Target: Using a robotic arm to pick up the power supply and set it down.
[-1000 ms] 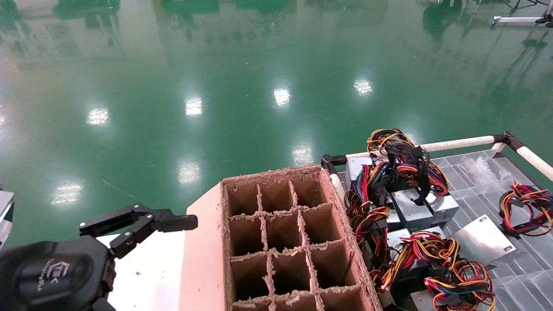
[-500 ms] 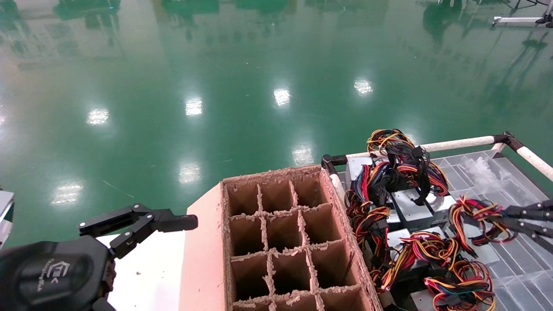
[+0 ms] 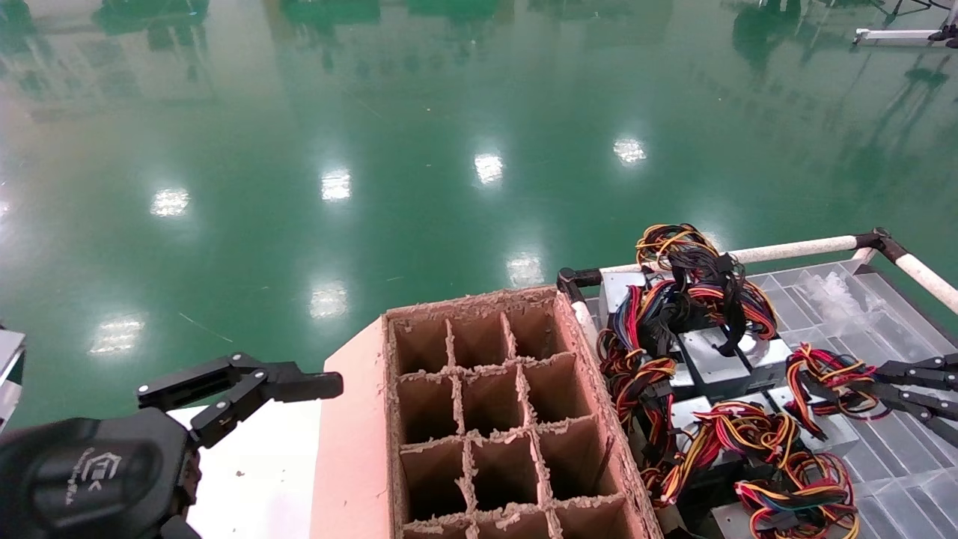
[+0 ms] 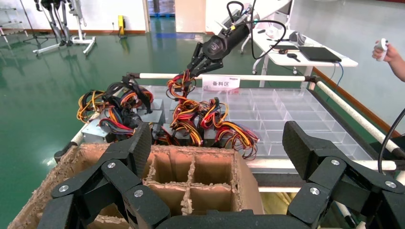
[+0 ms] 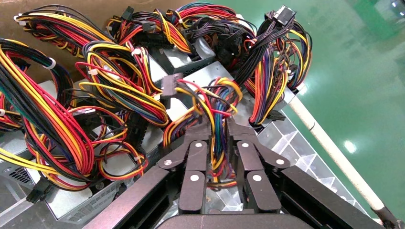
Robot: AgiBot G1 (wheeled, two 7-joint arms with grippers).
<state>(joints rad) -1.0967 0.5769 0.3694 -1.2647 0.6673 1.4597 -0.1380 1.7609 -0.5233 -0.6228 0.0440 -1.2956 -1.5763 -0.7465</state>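
My right robotic arm's gripper (image 3: 882, 380) (image 5: 218, 128) is shut on the coloured cable bundle (image 3: 829, 376) (image 5: 213, 102) of a silver power supply (image 3: 837, 436) (image 5: 213, 75). That unit sits among other power supplies (image 3: 722, 361) with tangled cables on the clear gridded tray (image 3: 909, 479). From the left wrist view, the right gripper (image 4: 193, 67) shows far off with the bundle hanging from it. My left gripper (image 3: 239, 385) (image 4: 215, 143) is open and empty at the lower left, beside the cardboard box.
A brown cardboard box (image 3: 494, 419) (image 4: 191, 168) with divided cells stands at the centre, left of the tray. A white rail (image 3: 793, 248) edges the tray's far side. Green shiny floor (image 3: 419, 165) lies beyond. A white surface (image 3: 254, 479) sits under the left arm.
The right gripper came in from the right, still closed on the cable bundle, which shifted left toward the pile. The left arm has not moved.
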